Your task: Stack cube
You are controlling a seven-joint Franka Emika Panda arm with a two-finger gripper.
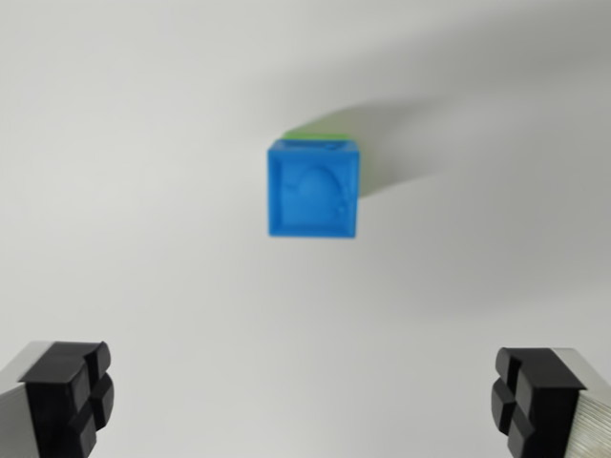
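Plainly, a white surface (143,143) fills the wrist view. Next, the gripper (301,396) stands wide, its black fingertips (72,391) at the lower corners, holding nothing. Centrally, the blue cube (314,191) sits atop a green cube (320,134), barely visible behind.

The green cube (320,135) is almost wholly hidden under the blue cube (314,191); only a thin strip shows at the top edge. The raised mark on the blue cube is blurred. Both fingers (67,396) of the gripper (301,401) are cut off by the bottom edge.
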